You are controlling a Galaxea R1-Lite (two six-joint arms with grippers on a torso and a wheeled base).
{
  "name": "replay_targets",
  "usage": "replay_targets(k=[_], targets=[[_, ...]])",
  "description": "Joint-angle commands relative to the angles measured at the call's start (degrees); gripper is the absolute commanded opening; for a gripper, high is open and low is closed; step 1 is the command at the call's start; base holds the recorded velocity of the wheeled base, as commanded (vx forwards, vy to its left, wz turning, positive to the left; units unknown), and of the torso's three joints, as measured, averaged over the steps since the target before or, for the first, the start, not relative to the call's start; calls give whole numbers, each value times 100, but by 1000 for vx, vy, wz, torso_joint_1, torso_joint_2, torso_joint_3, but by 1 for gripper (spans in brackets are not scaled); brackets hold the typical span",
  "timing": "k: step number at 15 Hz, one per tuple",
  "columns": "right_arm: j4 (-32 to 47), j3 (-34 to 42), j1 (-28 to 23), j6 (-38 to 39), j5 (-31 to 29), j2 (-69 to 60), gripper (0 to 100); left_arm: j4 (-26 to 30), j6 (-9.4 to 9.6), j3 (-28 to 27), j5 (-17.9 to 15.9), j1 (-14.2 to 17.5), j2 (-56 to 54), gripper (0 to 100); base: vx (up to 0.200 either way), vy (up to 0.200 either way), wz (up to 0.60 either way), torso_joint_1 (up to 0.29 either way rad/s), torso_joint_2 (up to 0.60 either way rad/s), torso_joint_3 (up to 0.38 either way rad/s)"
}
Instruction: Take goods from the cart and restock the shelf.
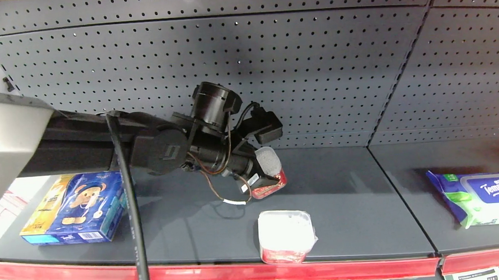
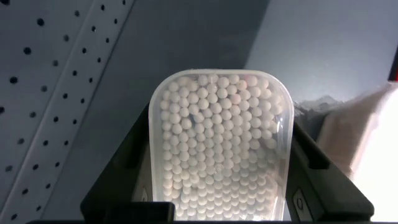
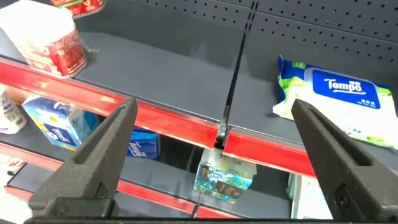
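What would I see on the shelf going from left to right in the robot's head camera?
Blue bear box → white tub at the front edge of the shelf → wet wipes pack. The cotton swab tub in the left gripper lines up with the front tub, so I skip it.

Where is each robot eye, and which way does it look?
Head view: on its head, facing forward and down at the shelf; shows the left arm, its left gripper shut on the held tub.
Left wrist view: on the left wrist, facing along the gripper at the held tub and pegboard; its fingers flank it.
Right wrist view: on the right wrist, facing the shelf's red edge between the fingers of the open right gripper.
Shared: head and right wrist both show the front tub and wipes pack.
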Motion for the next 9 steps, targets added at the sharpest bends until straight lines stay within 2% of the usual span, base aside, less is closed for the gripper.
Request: replay_targets(k=[1, 4, 5, 9], targets=[[-16, 85, 1, 16, 2, 26, 100, 13, -1, -99, -2, -1, 114, 0, 0, 0, 0, 0, 0, 0], [-51, 103, 1, 16, 2, 26, 100, 118, 8, -99, -2, -1, 123, 0, 0, 0, 0, 0, 0, 0], [-51, 103, 1, 25, 2, 26, 100, 232, 104, -108, -2, 7, 123, 100, 0, 0, 0, 0, 0, 0], [-51, 112, 1, 16, 2, 26, 100, 223, 122, -187, -107, 16, 167, 100, 0, 0, 0, 0, 0, 0]])
